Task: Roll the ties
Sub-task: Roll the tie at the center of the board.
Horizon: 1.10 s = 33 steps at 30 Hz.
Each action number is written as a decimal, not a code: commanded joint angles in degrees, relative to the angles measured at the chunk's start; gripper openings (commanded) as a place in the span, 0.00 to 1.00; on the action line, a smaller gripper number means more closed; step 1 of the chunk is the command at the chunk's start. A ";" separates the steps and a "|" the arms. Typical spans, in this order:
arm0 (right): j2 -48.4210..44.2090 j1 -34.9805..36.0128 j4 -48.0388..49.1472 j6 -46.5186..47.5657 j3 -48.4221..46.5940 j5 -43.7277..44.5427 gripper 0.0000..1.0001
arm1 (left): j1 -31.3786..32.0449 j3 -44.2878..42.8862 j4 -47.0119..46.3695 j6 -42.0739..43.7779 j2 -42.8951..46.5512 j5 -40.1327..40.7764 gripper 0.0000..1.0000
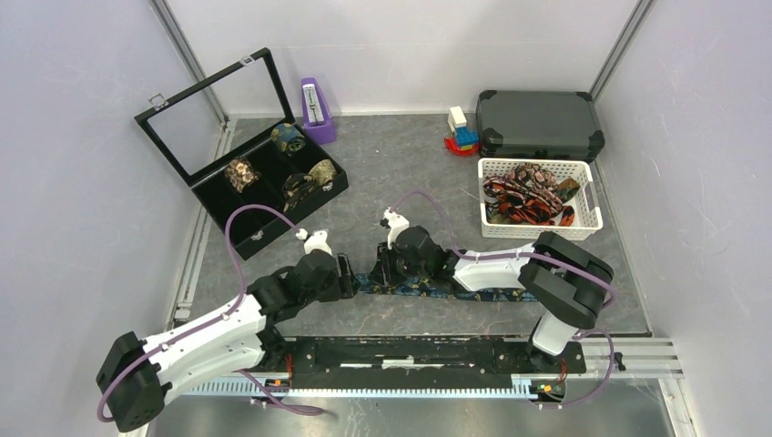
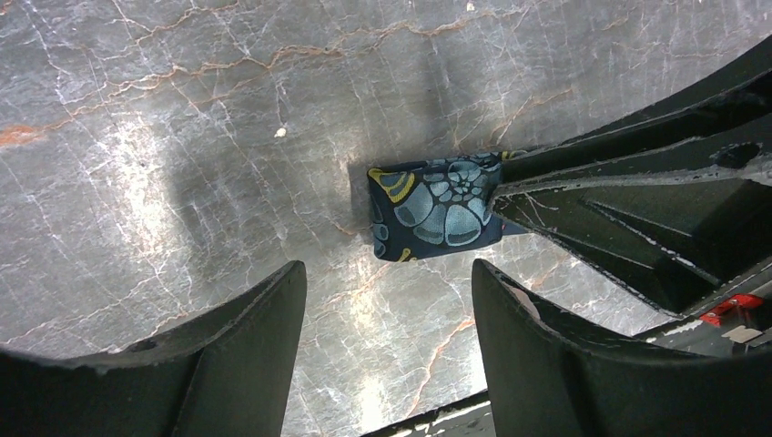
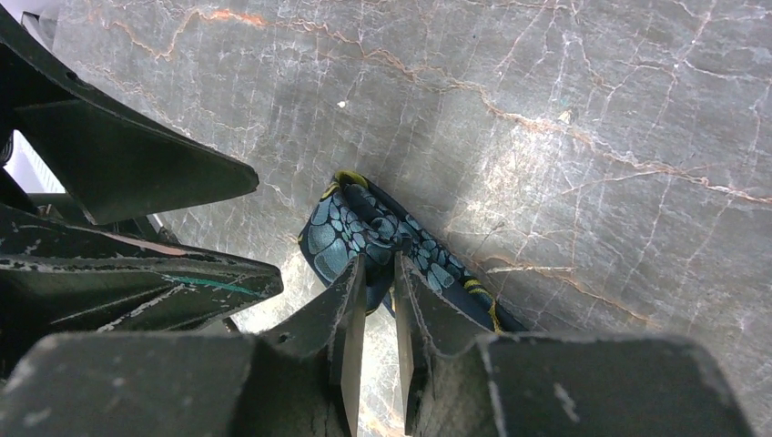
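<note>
A dark navy tie (image 1: 492, 294) with blue-gold paisley lies stretched along the table in front of the arm bases. Its left end (image 3: 350, 228) is folded over into a small bunch. My right gripper (image 3: 380, 264) is shut on that folded end, with the fabric pinched between its fingertips. In the left wrist view the same end (image 2: 435, 209) pokes out from the right gripper's fingers (image 2: 637, 173). My left gripper (image 2: 387, 273) is open just to the left of that end, facing it, with bare table between its fingers. From above the two grippers (image 1: 349, 276) (image 1: 378, 270) nearly meet.
A white basket (image 1: 537, 232) at the right holds loose red-orange and brown ties (image 1: 523, 196). An open black box (image 1: 273, 228) at the left holds rolled ties (image 1: 241, 173). A dark case (image 1: 539, 123), toy blocks (image 1: 462, 132) and a purple item (image 1: 316, 109) stand at the back.
</note>
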State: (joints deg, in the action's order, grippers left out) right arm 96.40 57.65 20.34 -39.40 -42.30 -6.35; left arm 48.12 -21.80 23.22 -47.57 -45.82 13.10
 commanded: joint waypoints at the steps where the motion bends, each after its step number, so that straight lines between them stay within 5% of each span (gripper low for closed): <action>1: 0.14 0.35 2.71 -0.37 1.02 0.94 0.23 | -0.74 0.57 -3.31 1.78 0.65 -0.75 0.73; 33: 2.91 0.34 3.74 0.81 4.07 2.33 0.22 | -6.49 9.34 -22.39 1.37 -2.98 -11.32 0.67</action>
State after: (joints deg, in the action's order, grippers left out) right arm 98.32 57.65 23.46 -39.59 -39.48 -5.21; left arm 42.63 -13.80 6.33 -47.42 -48.07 3.95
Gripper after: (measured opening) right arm 0.224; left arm 0.679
